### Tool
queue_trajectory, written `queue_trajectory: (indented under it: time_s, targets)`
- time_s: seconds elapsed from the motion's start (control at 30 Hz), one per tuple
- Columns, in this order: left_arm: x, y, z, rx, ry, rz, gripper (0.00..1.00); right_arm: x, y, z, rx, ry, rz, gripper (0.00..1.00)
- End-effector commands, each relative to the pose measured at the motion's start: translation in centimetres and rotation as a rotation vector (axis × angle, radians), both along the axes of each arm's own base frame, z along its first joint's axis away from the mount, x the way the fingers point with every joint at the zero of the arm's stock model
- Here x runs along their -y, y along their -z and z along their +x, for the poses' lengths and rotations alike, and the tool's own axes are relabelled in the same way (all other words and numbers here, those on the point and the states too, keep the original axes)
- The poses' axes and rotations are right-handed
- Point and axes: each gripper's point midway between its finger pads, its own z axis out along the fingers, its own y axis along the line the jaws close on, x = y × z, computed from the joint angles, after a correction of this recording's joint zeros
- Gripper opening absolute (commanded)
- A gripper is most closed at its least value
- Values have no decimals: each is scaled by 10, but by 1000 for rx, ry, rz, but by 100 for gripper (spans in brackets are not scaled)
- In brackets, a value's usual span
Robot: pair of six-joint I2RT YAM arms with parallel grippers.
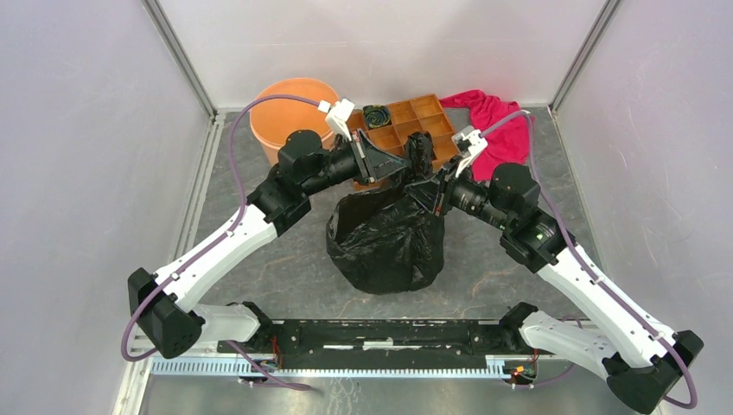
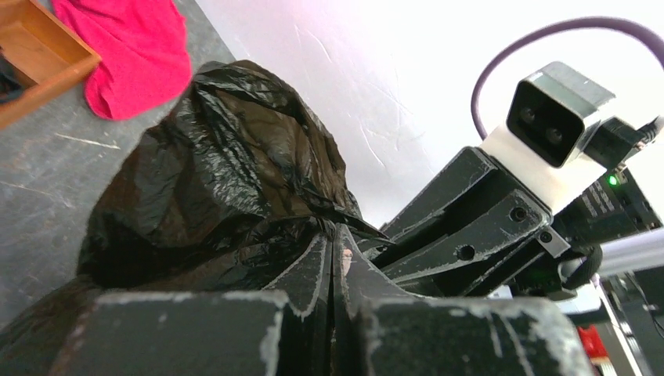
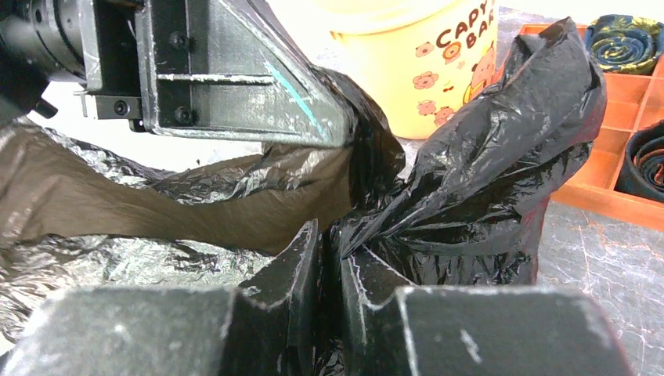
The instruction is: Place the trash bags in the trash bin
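A large black crinkled trash bag (image 1: pixel 387 242) hangs between both grippers above the table's middle, its mouth partly open. My left gripper (image 1: pixel 404 166) is shut on the bag's upper edge; the bag (image 2: pixel 219 172) bunches over its closed jaws. My right gripper (image 1: pixel 434 186) is shut on the bag's rim close beside the left one; film (image 3: pixel 485 172) is pinched between its fingers. The light-orange trash bin (image 1: pixel 292 114) stands at the back left, behind the left arm, and shows in the right wrist view (image 3: pixel 415 55) with printed marks.
A flat orange compartment tray (image 1: pixel 413 125) with small black rolls (image 1: pixel 377 115) lies behind the grippers. A red cloth (image 1: pixel 494 125) lies at the back right. White walls enclose the table on three sides.
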Motion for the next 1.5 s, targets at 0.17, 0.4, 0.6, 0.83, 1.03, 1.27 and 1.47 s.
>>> queue_trajectory:
  time_s: [0.17,0.4,0.6,0.83,1.03,1.27,1.47]
  targets:
    - [-15,-31,17,128,-132,-36,2,-17,-59,-1,9,-36,330,39]
    - [-11,-29,16,121,-111,-39,2,-22,-54,4,-8,-40,382,87]
    - [-4,-27,13,97,-76,-71,2,-32,-41,6,-34,-80,372,95]
    - [-1,-30,9,88,-49,-92,2,-33,-26,22,-4,-26,321,94]
    - [-2,-30,6,94,-43,-82,8,-31,-18,32,-4,19,320,65]
    - [-30,-21,17,153,-166,131,85,-6,10,42,-7,167,226,0]
    - [-107,-5,53,197,-499,542,100,48,8,44,110,376,75,0]
